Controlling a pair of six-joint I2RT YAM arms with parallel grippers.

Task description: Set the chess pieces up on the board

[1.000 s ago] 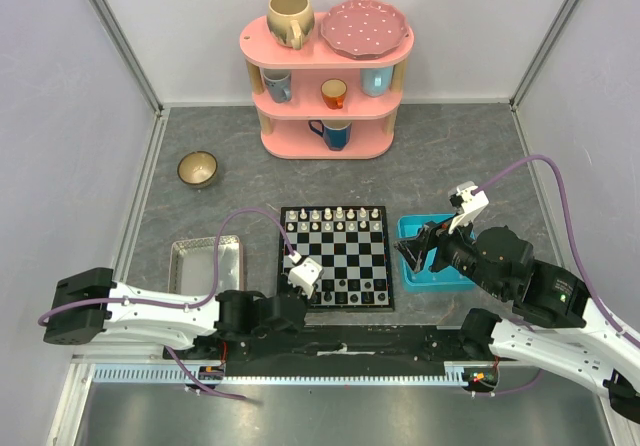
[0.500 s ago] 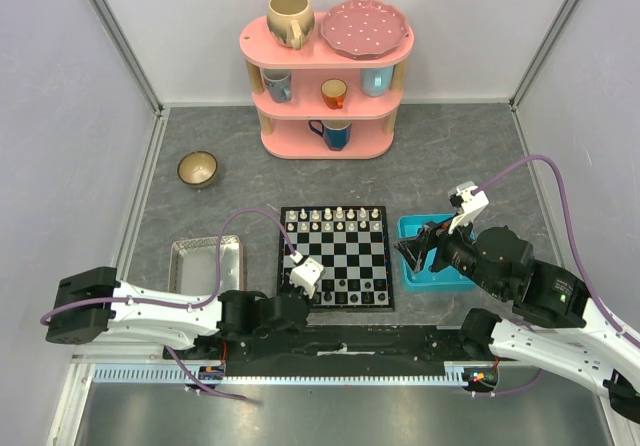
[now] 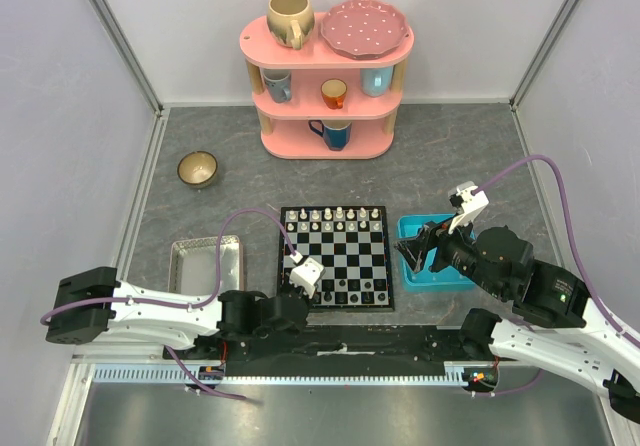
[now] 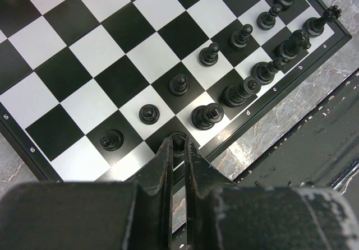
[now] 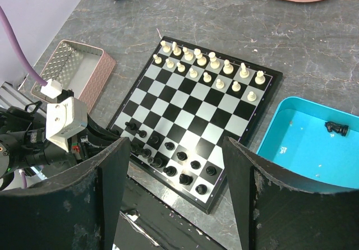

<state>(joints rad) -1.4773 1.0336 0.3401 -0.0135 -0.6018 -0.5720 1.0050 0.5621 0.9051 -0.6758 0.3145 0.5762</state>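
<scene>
Seemingly sixteen cream chess pieces [image 5: 207, 77] fill the board's [image 5: 190, 112] far rows, one black stray [image 5: 335, 128] lies in the blue tray [image 5: 297, 146], and my left gripper [image 4: 178, 144] clamps a black piece [image 4: 178, 139] at the near edge, right gripper [image 5: 175, 146] spread.

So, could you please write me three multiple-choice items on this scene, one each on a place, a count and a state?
1. The blue tray lies:
A) left of the board
B) right of the board
C) on the shelf

2. Pieces lying in the tray:
A) one
B) none
C) six

3. The left tool is:
A) open over the bowl
B) holding a cup
C) shut on a black piece at the board's near edge

Answers:
1 B: the top view shows the tray beside the board's right edge.
2 A: the right wrist view shows a lone piece there.
3 C: the left wrist view shows its fingers pinching the black piece.
</scene>
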